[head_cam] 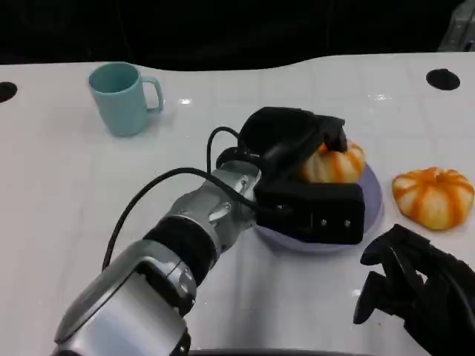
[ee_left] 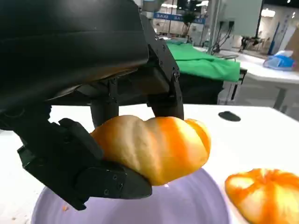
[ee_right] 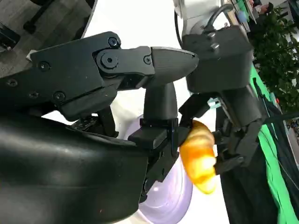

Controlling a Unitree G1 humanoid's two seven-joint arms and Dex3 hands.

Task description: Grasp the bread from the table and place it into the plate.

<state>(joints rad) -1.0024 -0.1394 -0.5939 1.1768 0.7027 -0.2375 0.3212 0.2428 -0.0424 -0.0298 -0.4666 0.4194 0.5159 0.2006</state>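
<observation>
- Left hand point(head_cam: 312, 159) grips a bread roll point(head_cam: 334, 163), fingers closed around it from both sides; the left wrist view shows the roll point(ee_left: 156, 147) pinched between dark fingers point(ee_left: 84, 163) with no slack visible.
- Below the roll sits the lilac plate point(head_cam: 371, 196). In the left wrist view the roll hangs just above the plate's inner surface point(ee_left: 187, 205), apparently not yet resting on it, though the gap is hard to judge.
- The relation that matters now is vertical: the roll is over the plate rather than beside it, so the coming move looks like a short descent and a release, not a sideways carry.
- In the right wrist view the roll's point(ee_right: 200, 156) long axis runs roughly across the line of the closing fingers, one end sticking out past them. That free end will probably touch down first.
- Right hand point(head_cam: 408, 285) hovers near the desk's point(head_cam: 74, 193) front edge, fingers loosely curled and holding nothing; it is well apart from the plate, and the left hand is plainly the nearer one.
- A second bread roll point(head_cam: 434, 196) lies on the desk just beside the plate, untouched.
- A teal mug point(head_cam: 122, 96) stands far back on the desk, out of the way.
</observation>
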